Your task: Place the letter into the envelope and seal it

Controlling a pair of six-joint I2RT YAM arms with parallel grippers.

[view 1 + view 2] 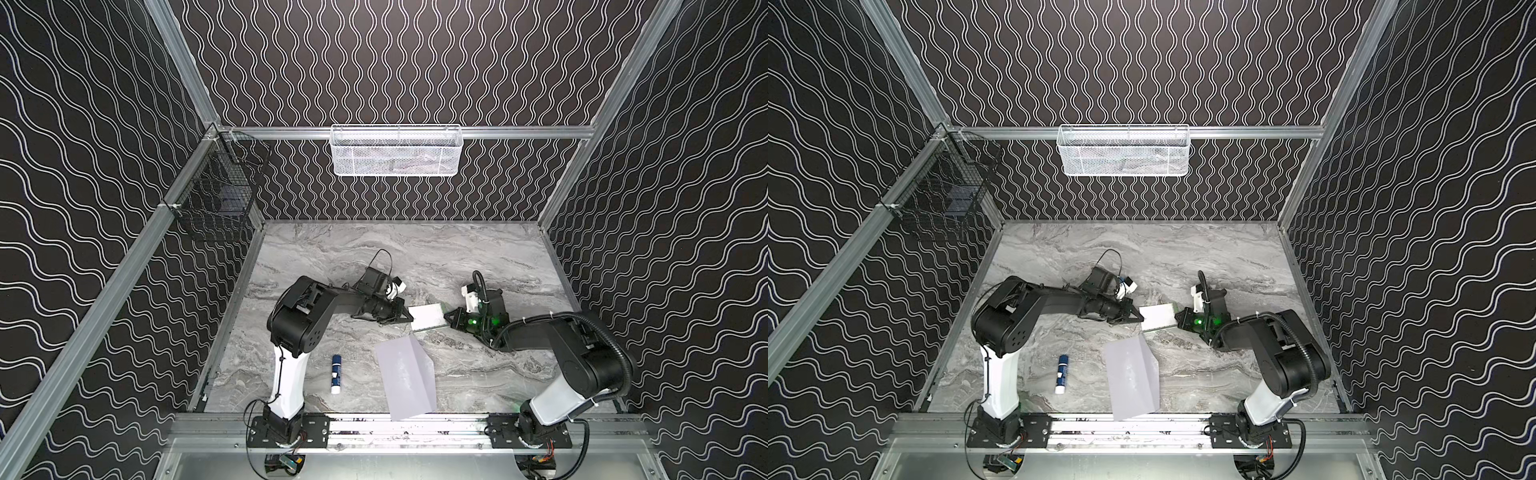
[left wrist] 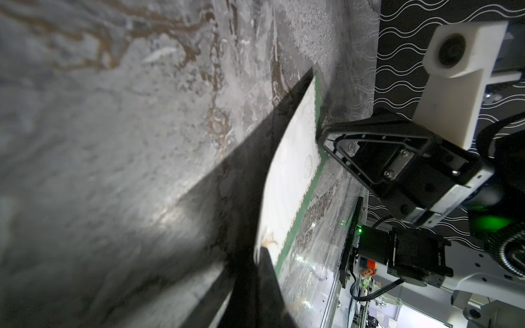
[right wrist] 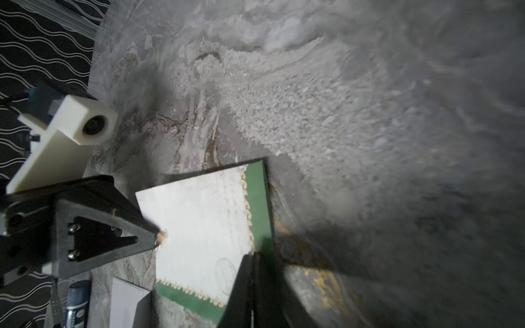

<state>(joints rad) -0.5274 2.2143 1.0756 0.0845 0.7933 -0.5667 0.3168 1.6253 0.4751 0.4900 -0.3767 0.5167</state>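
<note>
The letter [image 1: 428,318] [image 1: 1157,318], a folded white sheet with a green patterned border [image 3: 257,198], hangs just above the marble table, held at its two ends. My left gripper [image 1: 410,319] [image 2: 262,252] is shut on its left edge. My right gripper [image 1: 446,318] [image 3: 254,254] is shut on its green-bordered right edge. Each wrist view shows the opposite gripper pinching the sheet. The envelope [image 1: 407,374] [image 1: 1133,376], plain and pale lavender, lies flat on the table nearer the front edge, apart from both grippers.
A blue and white glue stick [image 1: 336,374] [image 1: 1061,374] lies left of the envelope. A white mesh basket [image 1: 397,149] hangs on the back wall and a black wire basket [image 1: 216,199] on the left rail. Patterned walls enclose the marble table [image 1: 478,257].
</note>
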